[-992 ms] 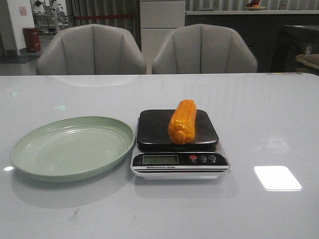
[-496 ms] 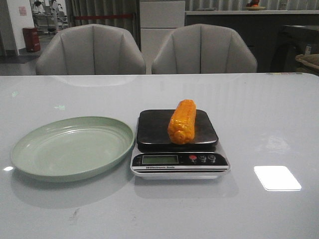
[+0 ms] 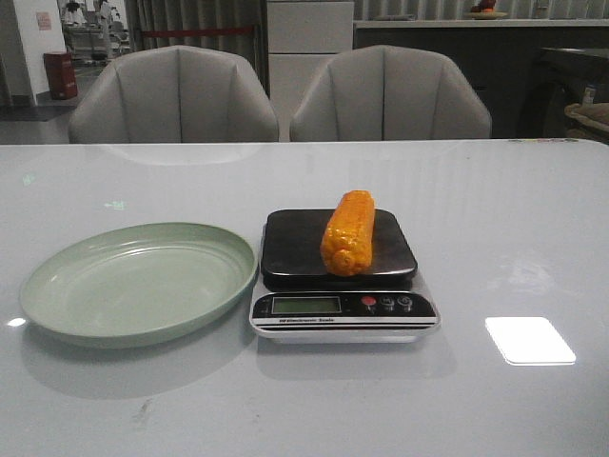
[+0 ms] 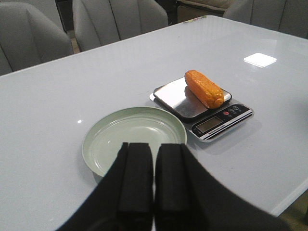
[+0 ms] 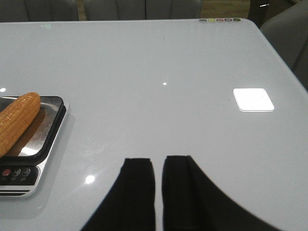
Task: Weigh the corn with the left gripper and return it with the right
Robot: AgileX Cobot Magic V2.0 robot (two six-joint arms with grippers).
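The orange-yellow corn (image 3: 348,231) lies lengthwise on the dark pan of the kitchen scale (image 3: 341,314), at the middle of the table. It also shows in the left wrist view (image 4: 204,88) and in the right wrist view (image 5: 17,120). The green plate (image 3: 57,314) sits empty left of the scale. My left gripper (image 4: 154,149) is shut and empty, held back above the near side of the plate (image 4: 101,137). My right gripper (image 5: 159,163) is part open and empty over bare table right of the scale (image 5: 43,159). Neither gripper shows in the front view.
Two grey chairs (image 3: 176,95) stand behind the table's far edge. A bright light reflection (image 3: 529,340) lies on the tabletop right of the scale. The table's right edge (image 5: 284,53) runs close to another chair.
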